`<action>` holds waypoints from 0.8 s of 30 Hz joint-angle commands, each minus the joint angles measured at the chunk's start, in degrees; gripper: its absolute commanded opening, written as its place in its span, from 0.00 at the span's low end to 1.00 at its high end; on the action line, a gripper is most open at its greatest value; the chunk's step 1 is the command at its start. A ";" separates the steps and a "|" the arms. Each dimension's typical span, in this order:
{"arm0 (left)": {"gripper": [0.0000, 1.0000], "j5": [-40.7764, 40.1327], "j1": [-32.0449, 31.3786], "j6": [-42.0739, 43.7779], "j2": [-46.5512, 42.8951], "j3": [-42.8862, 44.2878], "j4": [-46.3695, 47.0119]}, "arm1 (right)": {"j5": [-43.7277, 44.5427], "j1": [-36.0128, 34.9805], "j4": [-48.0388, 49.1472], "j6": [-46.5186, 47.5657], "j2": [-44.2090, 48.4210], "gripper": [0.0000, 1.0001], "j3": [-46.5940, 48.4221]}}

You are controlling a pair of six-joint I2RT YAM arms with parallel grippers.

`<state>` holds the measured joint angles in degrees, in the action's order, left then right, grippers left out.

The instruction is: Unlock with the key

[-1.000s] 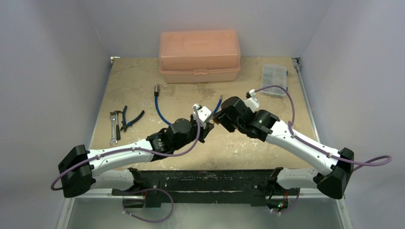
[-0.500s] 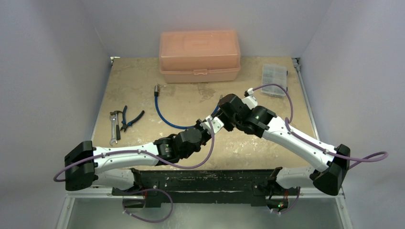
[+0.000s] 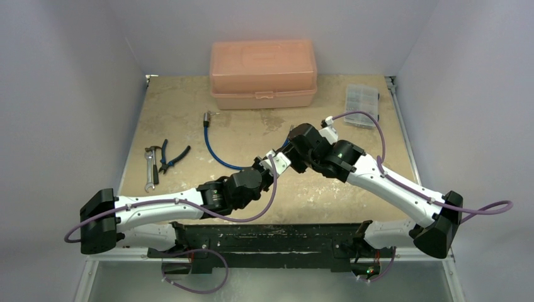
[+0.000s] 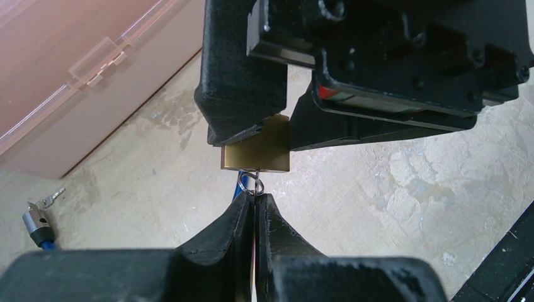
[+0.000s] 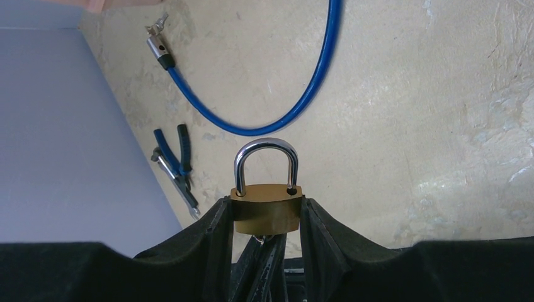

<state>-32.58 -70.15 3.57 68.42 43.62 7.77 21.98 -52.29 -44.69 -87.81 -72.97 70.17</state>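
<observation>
While the left gripper (image 4: pixel 255 196) has its jaws pressed together on the tiny silver metal key (image 4: pixel 255 182), only the key's small ring shows above the fingertips, right under the small brass padlock (image 4: pixel 255 151), so the blade seems to sit in the keyhole. The right gripper (image 5: pixel 266 202) pinches the padlock's body from both sides above the middle of the mottled beige table (image 4: pixel 409 189). The silver steel shackle (image 5: pixel 265 143) has both legs in the body, so the lock looks unopened. The likely trouble is the turn: the hold on so thin a key is slight, and the pads could slip round it or let it drop. If the two wrists are not in line, twisting may bend the key or wrench the padlock askew between the right fingers, and pulling away too early would draw the key out
</observation>
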 commanded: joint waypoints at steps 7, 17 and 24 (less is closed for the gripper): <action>0.00 -4.41 -1.22 3.82 -0.93 2.88 -0.11 | -2.37 -0.79 0.09 -1.31 0.46 0.00 2.12; 0.73 3.41 -1.66 -6.92 -6.40 2.67 -5.52 | -0.84 -0.79 3.36 0.21 2.78 0.00 0.24; 0.81 5.45 -1.66 -17.06 -13.41 -2.60 -5.11 | 0.53 -0.79 5.37 2.21 4.27 0.00 -1.95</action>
<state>-29.43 -71.61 -5.69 59.94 43.57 1.08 20.27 -52.88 -43.00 -87.31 -71.11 69.34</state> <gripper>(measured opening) 0.806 0.444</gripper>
